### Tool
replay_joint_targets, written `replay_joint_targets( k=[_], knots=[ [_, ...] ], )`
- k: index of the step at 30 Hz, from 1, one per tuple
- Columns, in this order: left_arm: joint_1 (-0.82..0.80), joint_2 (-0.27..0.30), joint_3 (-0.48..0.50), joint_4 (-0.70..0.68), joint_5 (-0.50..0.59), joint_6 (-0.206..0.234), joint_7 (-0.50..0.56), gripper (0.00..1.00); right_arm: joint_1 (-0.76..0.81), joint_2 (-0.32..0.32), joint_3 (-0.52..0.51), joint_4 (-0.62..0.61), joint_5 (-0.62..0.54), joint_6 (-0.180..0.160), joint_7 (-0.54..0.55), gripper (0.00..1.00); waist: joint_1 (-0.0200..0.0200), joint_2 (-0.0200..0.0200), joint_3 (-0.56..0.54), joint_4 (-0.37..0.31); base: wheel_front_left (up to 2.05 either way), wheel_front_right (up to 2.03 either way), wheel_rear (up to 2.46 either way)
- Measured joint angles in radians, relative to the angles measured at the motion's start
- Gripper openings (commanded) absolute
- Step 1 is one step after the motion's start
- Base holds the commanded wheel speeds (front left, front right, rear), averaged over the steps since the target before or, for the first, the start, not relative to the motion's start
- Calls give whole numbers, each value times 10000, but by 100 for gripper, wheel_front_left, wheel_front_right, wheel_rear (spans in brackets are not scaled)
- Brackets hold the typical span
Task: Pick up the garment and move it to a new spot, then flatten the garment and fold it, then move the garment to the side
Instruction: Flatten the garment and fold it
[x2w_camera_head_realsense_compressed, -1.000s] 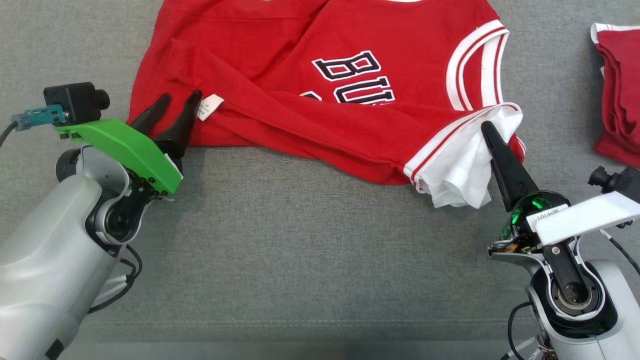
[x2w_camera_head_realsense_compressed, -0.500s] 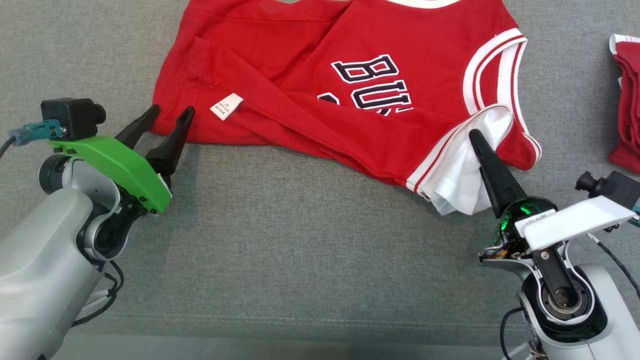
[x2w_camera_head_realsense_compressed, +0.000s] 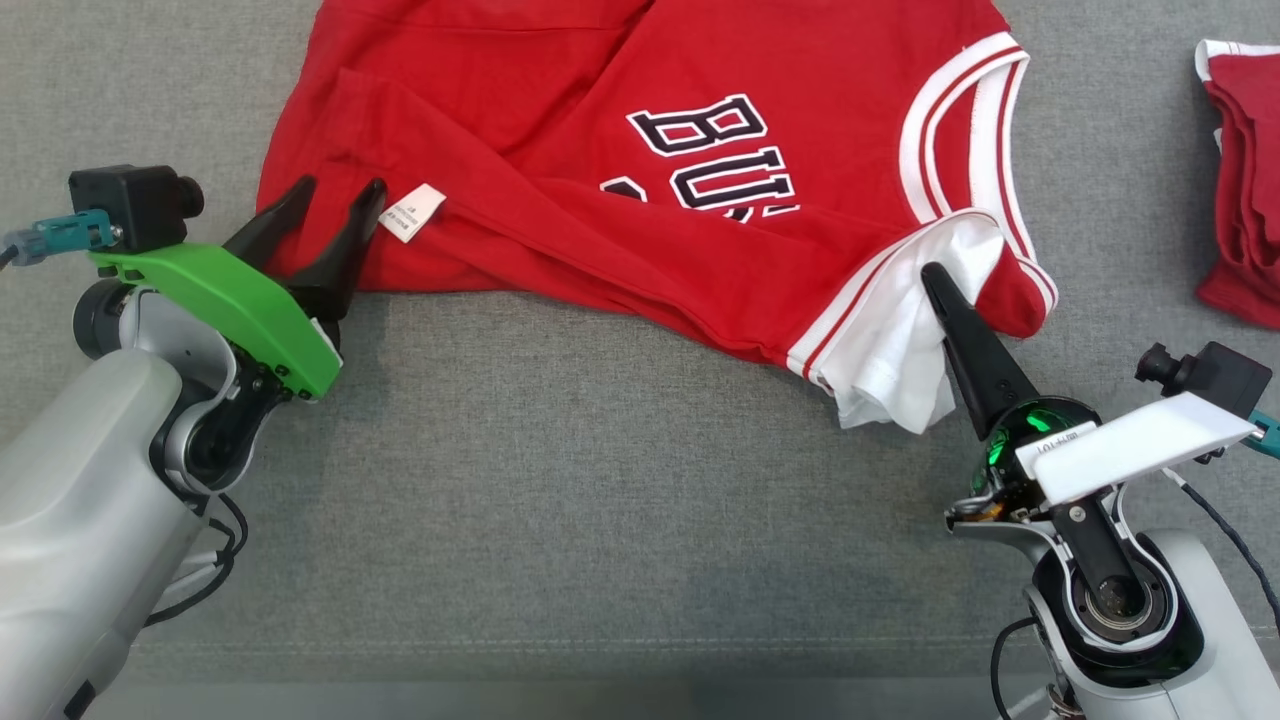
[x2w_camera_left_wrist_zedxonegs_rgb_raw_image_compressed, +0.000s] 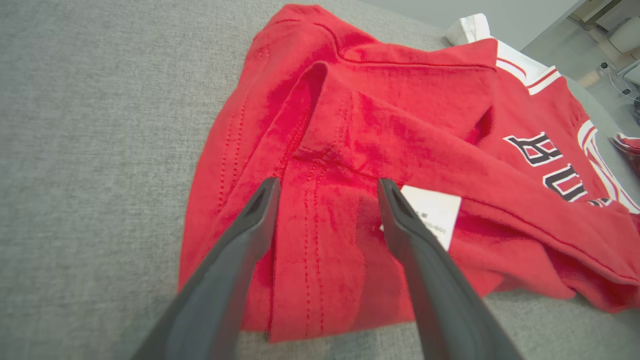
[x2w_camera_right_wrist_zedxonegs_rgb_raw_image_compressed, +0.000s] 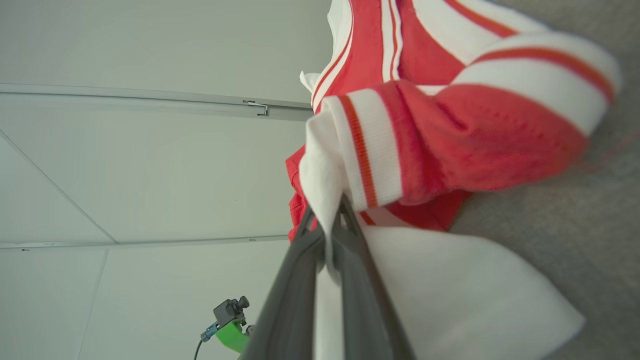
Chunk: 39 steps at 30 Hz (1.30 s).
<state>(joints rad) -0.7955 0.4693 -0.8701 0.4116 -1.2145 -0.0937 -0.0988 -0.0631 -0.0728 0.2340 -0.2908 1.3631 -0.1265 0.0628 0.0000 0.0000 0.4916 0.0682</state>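
One red jersey (x2w_camera_head_realsense_compressed: 560, 70) of soft knit, with striped ribbed trim and dark block letters, lies rumpled on the grey woven surface (x2w_camera_head_realsense_compressed: 600, 480). My right gripper (x2w_camera_right_wrist_zedxonegs_rgb_raw_image_compressed: 327, 214) is pinching its white inner cloth at the armhole. My left gripper (x2w_camera_head_realsense_compressed: 340, 187) stands spread over the stitched hem corner, perhaps touching it, beside one white label (x2w_camera_head_realsense_compressed: 403, 212). A second red bundle (x2w_camera_head_realsense_compressed: 1240, 230) lies well apart.

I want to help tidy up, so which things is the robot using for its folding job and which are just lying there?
For the job:
red jersey
left gripper, open at its corner
right gripper, shut on its white part

Just lying about:
other red clothes at the right edge
grey cloth surface
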Motion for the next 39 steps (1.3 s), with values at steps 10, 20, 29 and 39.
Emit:
replay_joint_targets(
  k=[10, 20, 29, 39],
  knots=[
    [-238, -54, -52, 387, 50, -44, 12, 40, -28, 46, -15, 10, 2, 0, 8, 0, 0, 0, 121, -262, 0, 0, 0],
    [-250, -180, -113, 667, 198, -115, -178, 51, -28, 75, -19, 56, 4, 0, -6, 0, 0, 0, 62, -257, 0, 0, 0],
    [-273, -351, -217, 817, 422, -130, -257, 49, -28, 84, 19, 98, 4, 0, -4, 0, 0, 0, -27, -175, 0, 0, 0],
    [-573, -376, -226, 934, 474, -207, -284, 11, -27, 102, 44, 155, 8, 0, -4, 0, 0, 0, -39, -230, 0, 0, 0]
  ],
)
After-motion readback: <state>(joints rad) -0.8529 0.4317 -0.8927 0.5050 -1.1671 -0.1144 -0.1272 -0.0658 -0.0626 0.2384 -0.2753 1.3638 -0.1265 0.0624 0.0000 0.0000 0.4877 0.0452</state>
